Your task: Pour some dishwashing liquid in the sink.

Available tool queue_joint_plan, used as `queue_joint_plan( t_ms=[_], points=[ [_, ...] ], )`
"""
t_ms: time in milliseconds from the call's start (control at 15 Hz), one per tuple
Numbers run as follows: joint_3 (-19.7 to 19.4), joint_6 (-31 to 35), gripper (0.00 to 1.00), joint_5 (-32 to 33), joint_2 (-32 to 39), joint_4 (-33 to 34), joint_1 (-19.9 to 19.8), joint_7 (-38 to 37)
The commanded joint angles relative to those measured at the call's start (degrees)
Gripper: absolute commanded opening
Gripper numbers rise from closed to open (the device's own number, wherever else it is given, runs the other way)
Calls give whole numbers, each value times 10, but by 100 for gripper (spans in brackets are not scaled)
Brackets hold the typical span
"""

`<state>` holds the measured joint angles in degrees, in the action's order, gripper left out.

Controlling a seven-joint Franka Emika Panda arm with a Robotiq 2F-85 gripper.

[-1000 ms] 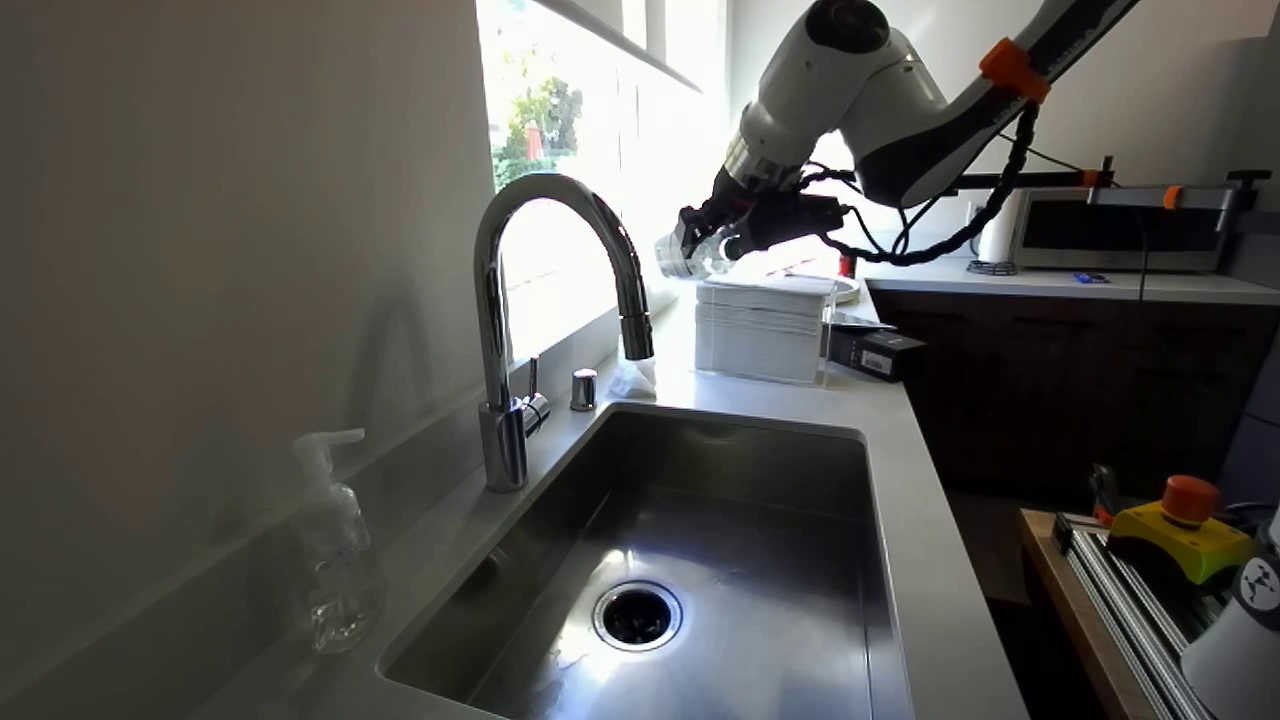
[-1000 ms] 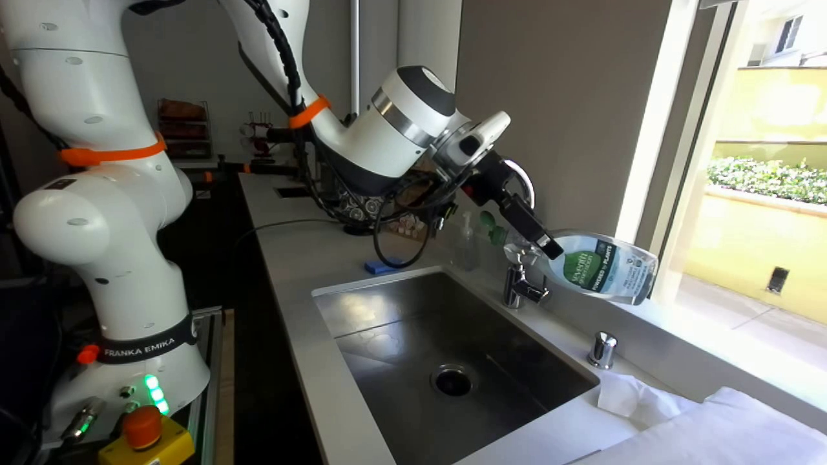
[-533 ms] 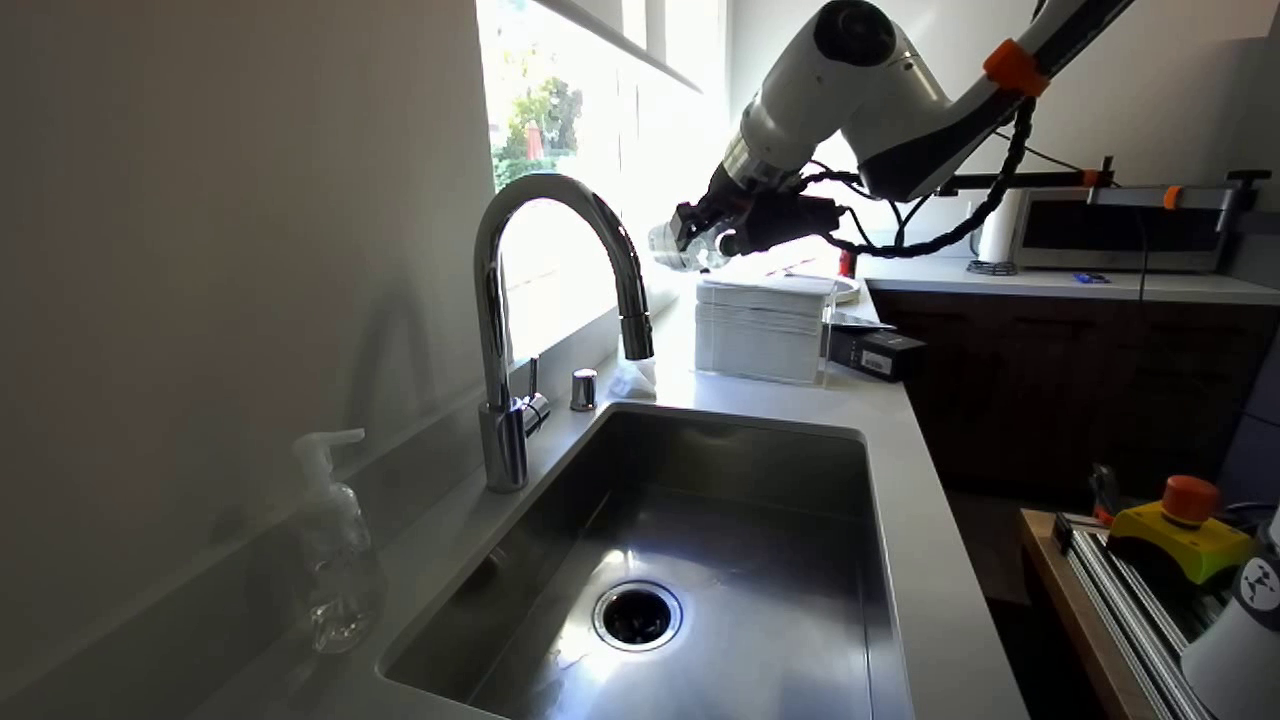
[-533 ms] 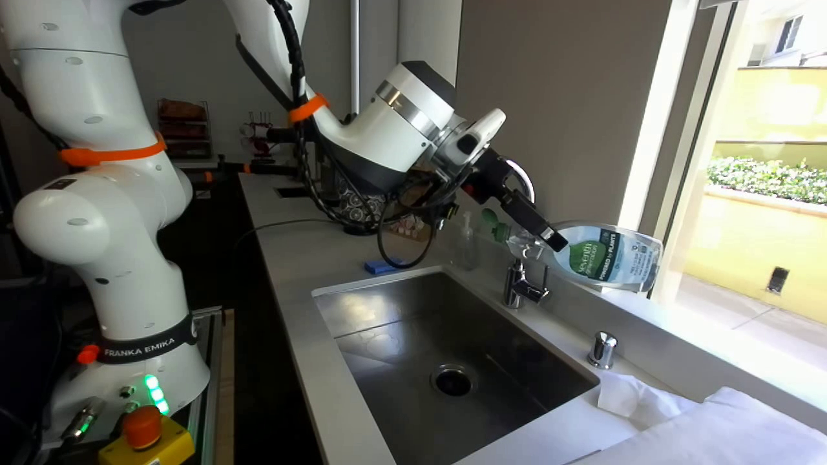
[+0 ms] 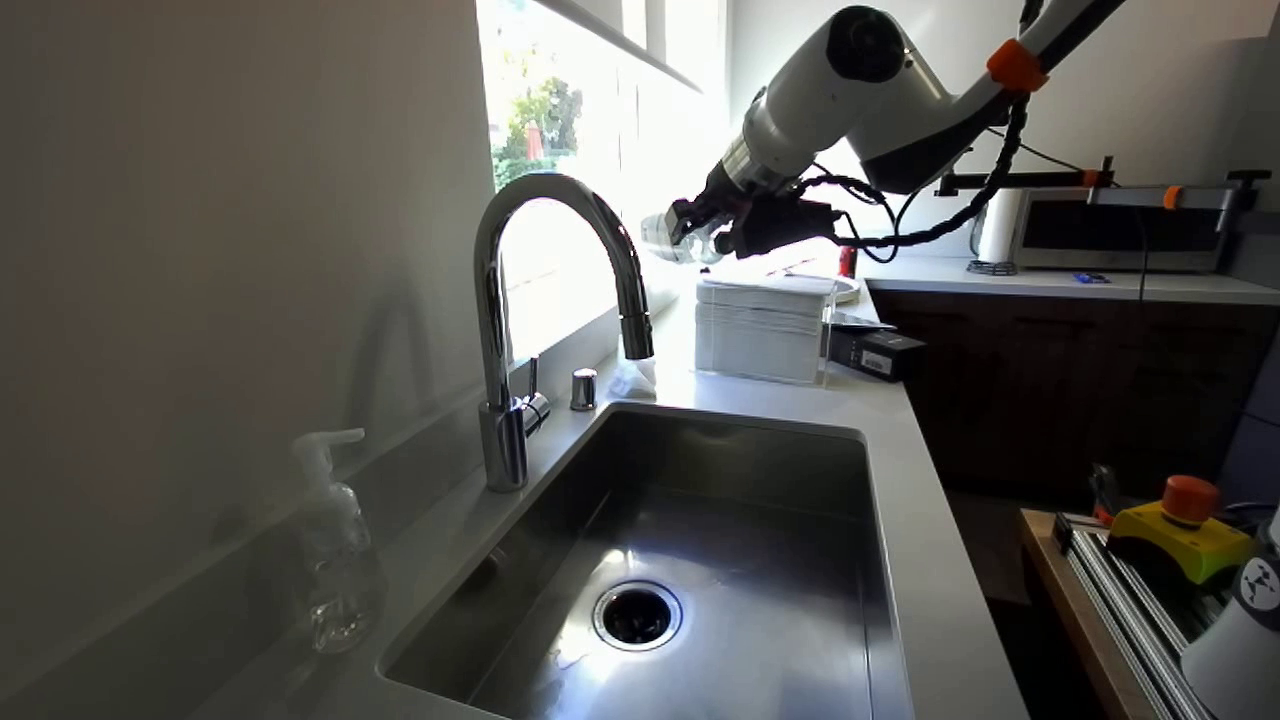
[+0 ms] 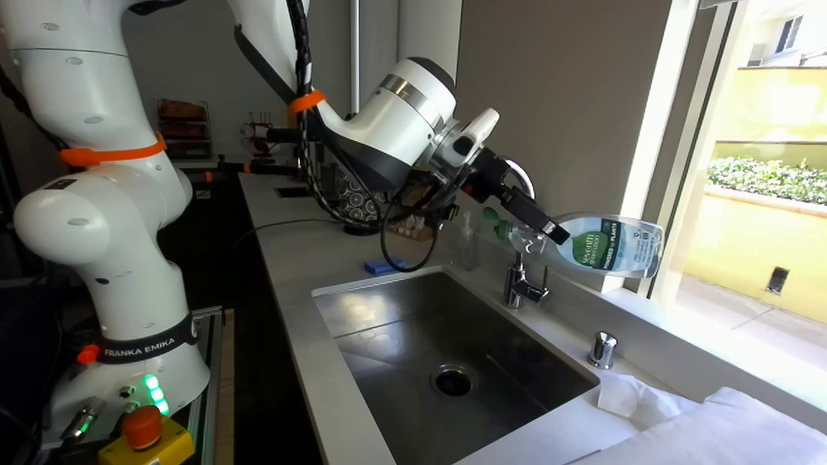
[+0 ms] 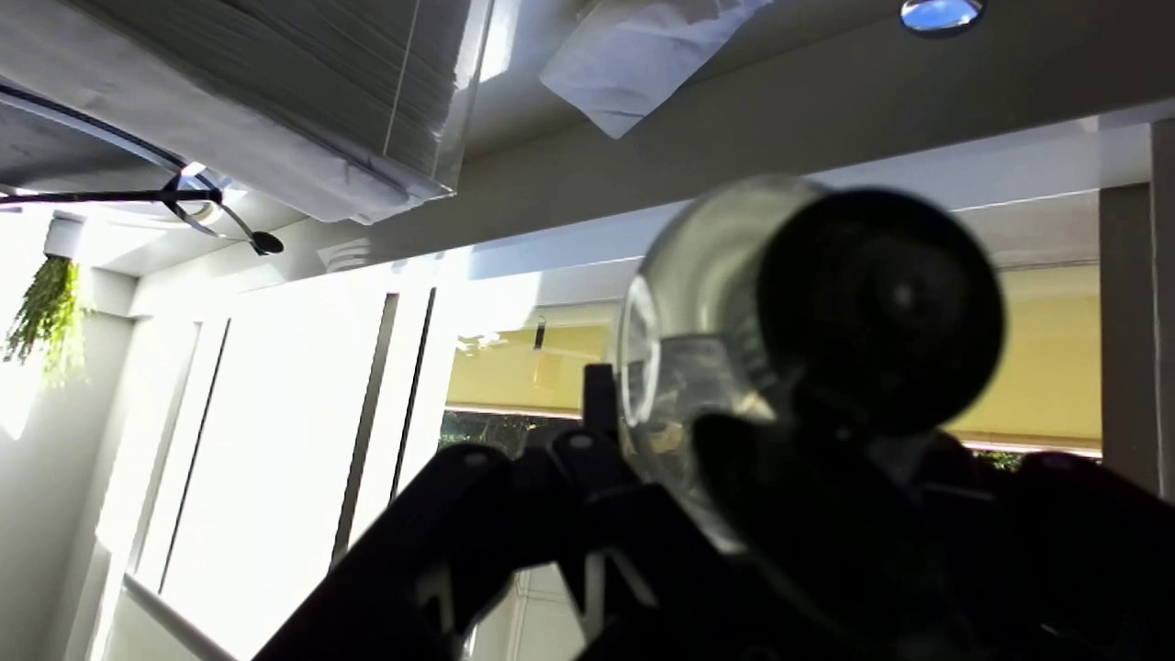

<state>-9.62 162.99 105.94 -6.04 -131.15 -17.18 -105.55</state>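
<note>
The dishwashing liquid (image 6: 610, 245) is a clear bottle with a blue and green label and a green flip cap that stands open. It also shows in an exterior view (image 5: 662, 238) and close up in the wrist view (image 7: 675, 367), where its dark cap hides part of the jaws. My gripper (image 6: 557, 234) is shut around the bottle near its neck and holds it nearly level in the air by the window. The bottle's base points toward the window, its cap toward the arm. The steel sink (image 5: 760, 570), with a round drain, shows in both exterior views (image 6: 394, 342); the bottle is beside it.
A tall chrome faucet (image 5: 497, 330) rises at the sink's window side. A clear pump bottle (image 5: 340, 560) stands nearby. A clear holder of white napkins (image 5: 762, 330), a black box (image 5: 876, 353) and a chrome cap (image 6: 603, 351) stand on the counter. A blue sponge (image 6: 384, 265) lies behind the sink.
The bottle has turned from base-low to nearly level, its base rising. In an exterior view the gripper and bottle have moved slightly left and up. The grip on the bottle looks the same.
</note>
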Motion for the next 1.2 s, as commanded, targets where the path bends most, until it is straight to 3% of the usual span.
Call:
queue_joint_plan(
  t_ms=[0, 600, 1133],
  points=[
    [7, -19, 31, 65, -12, 7, 6, -73],
    [20, -56, 31, 156, -15, 6, 12, -167],
    [23, -70, 31, 171, -13, 3, 14, -186]
  ],
)
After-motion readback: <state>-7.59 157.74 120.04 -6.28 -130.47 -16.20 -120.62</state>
